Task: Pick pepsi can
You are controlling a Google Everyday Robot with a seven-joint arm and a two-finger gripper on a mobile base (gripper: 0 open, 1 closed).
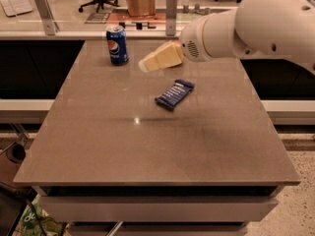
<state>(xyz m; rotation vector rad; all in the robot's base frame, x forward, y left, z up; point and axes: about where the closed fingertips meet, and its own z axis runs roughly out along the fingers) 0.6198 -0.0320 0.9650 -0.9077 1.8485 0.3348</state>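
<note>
Reach under way – pepsi can [117, 44] not yet grasped.

The can stands upright near the far left corner of the table [147, 151], untouched, while the gripper [147, 64] hovers just to its right, above the surface and pointing toward it – near, but apart. By my judgement the approach is mostly made; closing in, gripping and lifting are all left. Whether the claw is open or closed cannot be told from this angle: it reads as one pale wedge. The white arm [256, 23] is cut off at the right edge and hides the table's far right corner. A dark-blue snack bar [174, 93] lies flat below the gripper.
</note>
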